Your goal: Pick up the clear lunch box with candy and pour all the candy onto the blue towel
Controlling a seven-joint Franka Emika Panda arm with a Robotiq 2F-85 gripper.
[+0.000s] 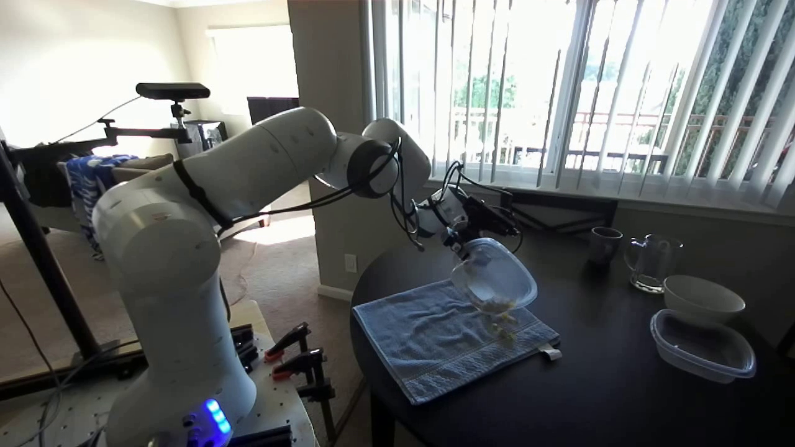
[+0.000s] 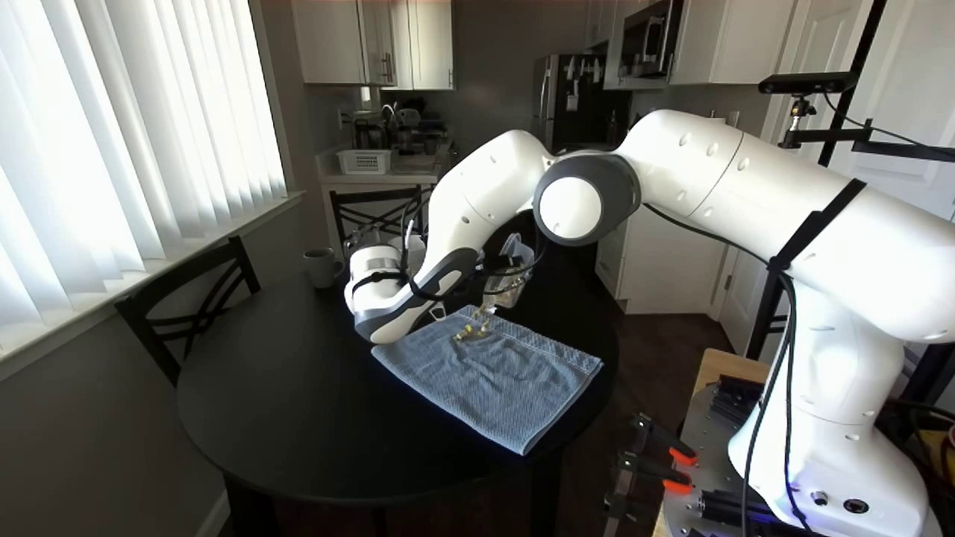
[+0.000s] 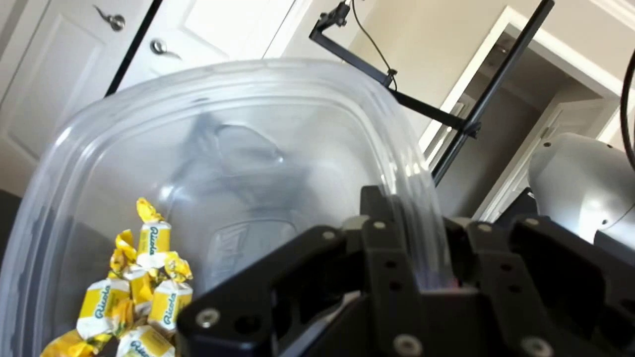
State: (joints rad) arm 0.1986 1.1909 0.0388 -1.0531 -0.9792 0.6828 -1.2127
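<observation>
My gripper [image 1: 458, 247] is shut on the rim of the clear lunch box [image 1: 494, 273] and holds it steeply tilted, with its low edge above the blue towel [image 1: 422, 338]. The wrist view shows the rim between the fingers [image 3: 414, 233] and the lunch box's inside [image 3: 292, 144]. Several yellow-and-white wrapped candies [image 3: 134, 292] are still inside, gathered at the lower left. Other candy [image 1: 506, 333] lies on or just above the towel below the low edge; this candy [image 2: 471, 328] and the towel [image 2: 507, 388] also show in an exterior view, where the arm partly hides the lunch box [image 2: 509, 287].
On the dark round table [image 1: 596, 385] stand a mug [image 1: 604, 245], a glass cup [image 1: 652, 264], a white bowl [image 1: 702, 298] and another clear container [image 1: 702, 347]. A chair [image 2: 198, 298] stands by the window side.
</observation>
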